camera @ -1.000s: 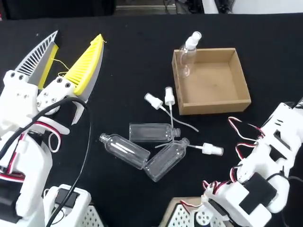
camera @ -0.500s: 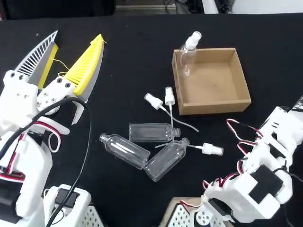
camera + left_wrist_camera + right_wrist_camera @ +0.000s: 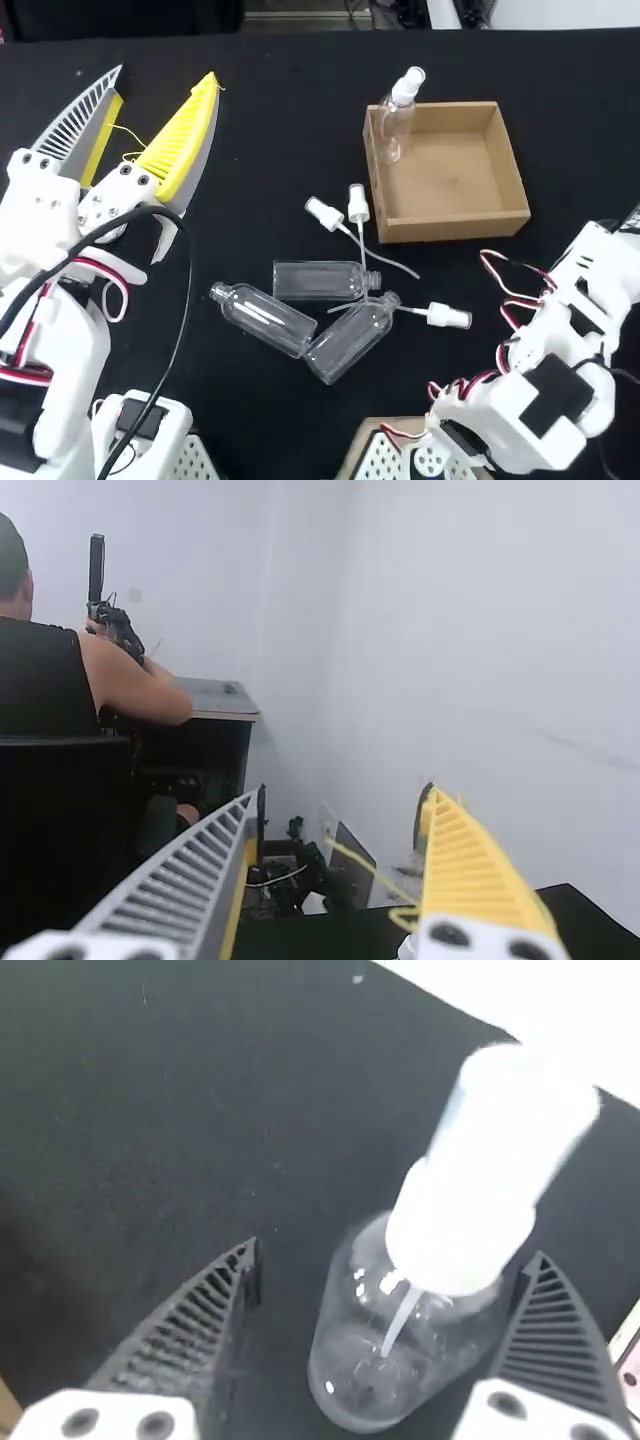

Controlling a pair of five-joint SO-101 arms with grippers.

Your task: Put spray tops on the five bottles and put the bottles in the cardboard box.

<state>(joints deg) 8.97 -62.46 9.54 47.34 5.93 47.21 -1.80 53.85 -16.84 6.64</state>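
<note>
Right wrist view looks down on a clear plastic bottle with a white spray top [image 3: 405, 1370] standing on the black bench [image 3: 250, 130], between the two dark ribbed fingers [image 3: 200, 1340] of the right hand [image 3: 395, 1252]. That hand is spread wide and grasps nothing: one finger is close beside the bottle's wall, the other well apart from it. The bottle is probably light and thin-walled, smooth enough to slip and soft enough to dent under a hard squeeze, and the sprayer likely makes it top-heavy. The body below the shoulder looks the safest place to take hold, not the spray top, which could twist or pull loose. In the high view the right arm is folded low at the near right corner. The left hand [image 3: 165, 72] is raised off the bench at the far left, its yellow and grey fingers splayed and empty. Three uncapped clear bottles [image 3: 318, 280] and loose white spray tops [image 3: 440, 316] lie near the brown cardboard box [image 3: 455, 225].
</note>
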